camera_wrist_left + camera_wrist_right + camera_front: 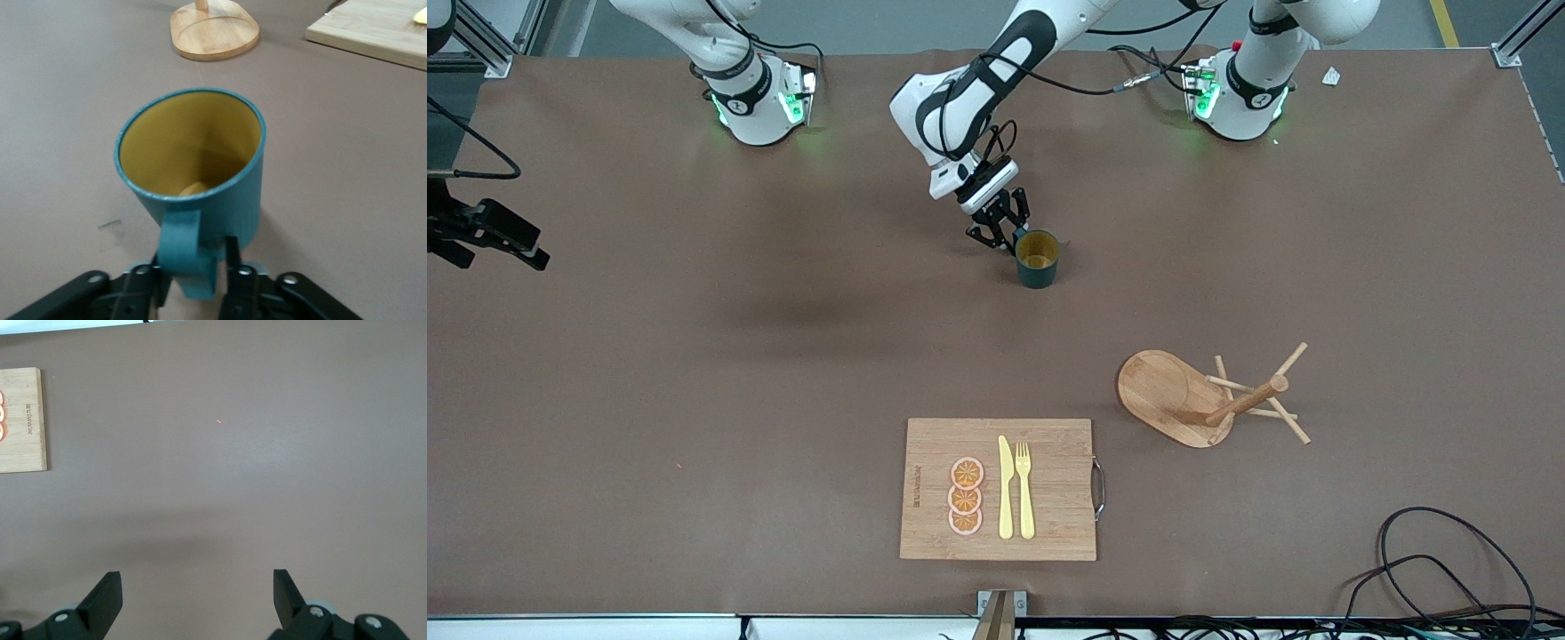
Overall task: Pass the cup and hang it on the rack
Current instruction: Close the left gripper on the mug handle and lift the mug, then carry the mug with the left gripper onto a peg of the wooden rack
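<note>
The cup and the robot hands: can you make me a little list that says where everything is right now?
cup: dark teal cup upright on the table, yellow inside
left gripper: left gripper, jaws closing on the cup's handle
right gripper: right gripper waits over bare table, jaws open, holding nothing
rack: wooden rack nearer the front camera than the cup, no cup on it
cutting board: cutting board with orange slices, knife and fork

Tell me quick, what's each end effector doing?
Left end effector: closing on the cup handle.
Right end effector: open, empty, waiting.
</note>
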Available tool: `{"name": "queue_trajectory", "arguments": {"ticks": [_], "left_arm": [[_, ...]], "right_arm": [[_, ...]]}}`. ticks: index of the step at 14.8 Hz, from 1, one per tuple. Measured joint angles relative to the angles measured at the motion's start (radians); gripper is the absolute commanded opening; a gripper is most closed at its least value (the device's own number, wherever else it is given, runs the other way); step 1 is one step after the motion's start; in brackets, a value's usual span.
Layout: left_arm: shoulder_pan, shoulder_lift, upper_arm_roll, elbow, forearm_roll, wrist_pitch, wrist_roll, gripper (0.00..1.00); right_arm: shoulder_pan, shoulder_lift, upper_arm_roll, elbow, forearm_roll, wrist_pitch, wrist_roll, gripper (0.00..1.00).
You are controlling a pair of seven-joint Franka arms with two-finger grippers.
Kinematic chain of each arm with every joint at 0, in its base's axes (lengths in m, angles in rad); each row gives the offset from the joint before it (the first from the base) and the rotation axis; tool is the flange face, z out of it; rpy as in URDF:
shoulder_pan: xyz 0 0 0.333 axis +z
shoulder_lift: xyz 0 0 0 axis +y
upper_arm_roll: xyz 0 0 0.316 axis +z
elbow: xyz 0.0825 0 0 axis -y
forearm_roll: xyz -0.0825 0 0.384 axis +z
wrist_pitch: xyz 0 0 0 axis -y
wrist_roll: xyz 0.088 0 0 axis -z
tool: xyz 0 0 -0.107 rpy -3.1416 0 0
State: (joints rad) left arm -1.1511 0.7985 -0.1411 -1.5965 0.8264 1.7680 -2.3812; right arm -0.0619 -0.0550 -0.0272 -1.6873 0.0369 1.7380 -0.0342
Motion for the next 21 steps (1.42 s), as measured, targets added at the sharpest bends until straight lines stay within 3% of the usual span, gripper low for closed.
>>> {"name": "queue_trajectory", "arguments": {"ticks": [3, 7, 9, 18, 21], "left_arm": [[-0.006, 0.011, 0.000, 0.000, 0.025, 0.003, 0.000, 0.01], [0.003, 0.009, 0.001, 0.016, 0.025, 0.011, 0.015, 0.01], [0.035, -0.016, 0.004, 0.045, -0.030, 0.043, 0.069, 0.00], [0.331, -0.349, 0.007, 0.073, -0.632, 0.180, 0.517, 0.00], [0.451, -0.415, 0.009, 0.069, -0.908, 0.192, 0.712, 0.00]], "right_arm": [[-0.001, 0.001, -0.001, 0.001, -0.003, -0.003, -0.002, 1.00], [-0.012, 0.001, -0.009, 0.013, -0.014, -0.019, -0.025, 1.00], [-0.025, 0.001, -0.010, 0.030, -0.016, -0.065, -0.039, 1.00], [-0.026, 0.001, 0.000, 0.067, -0.023, -0.112, -0.048, 1.00], [-0.026, 0.001, 0.000, 0.068, -0.024, -0.127, -0.049, 1.00]]}}
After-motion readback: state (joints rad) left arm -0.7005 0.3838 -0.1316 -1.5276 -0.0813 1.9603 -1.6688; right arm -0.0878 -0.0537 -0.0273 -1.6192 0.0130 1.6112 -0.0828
